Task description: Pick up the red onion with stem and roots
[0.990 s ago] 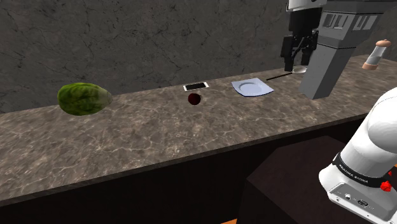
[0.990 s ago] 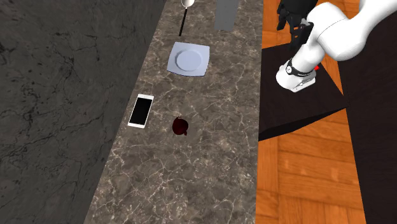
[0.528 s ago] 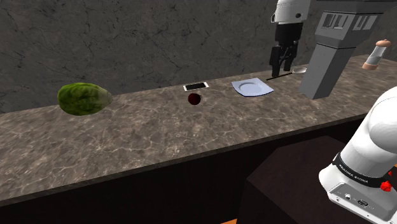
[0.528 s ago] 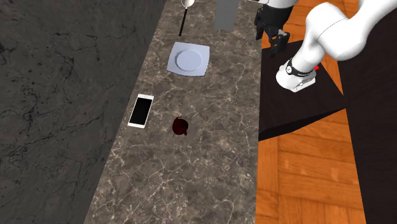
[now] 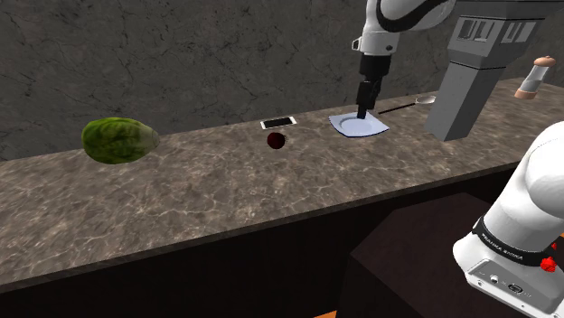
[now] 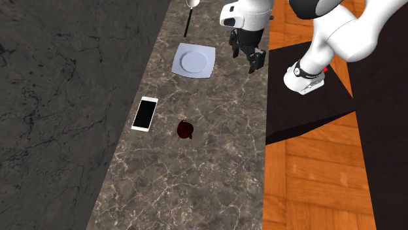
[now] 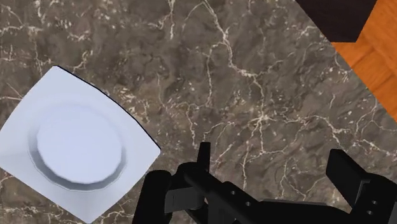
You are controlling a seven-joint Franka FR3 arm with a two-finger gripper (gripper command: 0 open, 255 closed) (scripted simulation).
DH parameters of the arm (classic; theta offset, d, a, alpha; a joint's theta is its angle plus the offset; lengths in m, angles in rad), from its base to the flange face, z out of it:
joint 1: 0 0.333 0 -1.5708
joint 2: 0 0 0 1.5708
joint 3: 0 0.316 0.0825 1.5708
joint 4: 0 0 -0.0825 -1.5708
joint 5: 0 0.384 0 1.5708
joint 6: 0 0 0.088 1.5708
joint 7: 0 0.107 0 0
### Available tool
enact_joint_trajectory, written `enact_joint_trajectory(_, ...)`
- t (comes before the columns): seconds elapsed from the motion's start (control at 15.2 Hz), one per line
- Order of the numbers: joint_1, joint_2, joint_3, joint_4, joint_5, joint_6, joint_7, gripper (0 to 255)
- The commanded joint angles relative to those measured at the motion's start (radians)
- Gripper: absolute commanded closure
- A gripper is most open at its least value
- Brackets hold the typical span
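Tool [image 6: 246, 57], open, now closer beside one plate [image 6: 194, 62]; one onion [image 6: 186, 129], one phone [image 6: 144, 113] apart

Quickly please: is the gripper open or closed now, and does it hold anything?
Gripper: open, holding nothing.

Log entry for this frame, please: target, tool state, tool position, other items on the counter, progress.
target: red onion, lying loose on the marbled counter, near the phone
tool state: tool open, holding nothing
tool position: above the counter beside the white plate, well apart from the red onion
other items: green fruit at the shoulder view's left
progress: red onion not yet grasped
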Motion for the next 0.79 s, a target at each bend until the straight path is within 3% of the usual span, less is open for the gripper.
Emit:
enact_joint_trajectory(0.0,0.017,0.064,-0.014,0.020,0.011,0.066,-0.074,0)
enact_joint_trajectory(0.73,0.090,0.444,-0.038,0.248,0.156,0.303,-0.476,0)
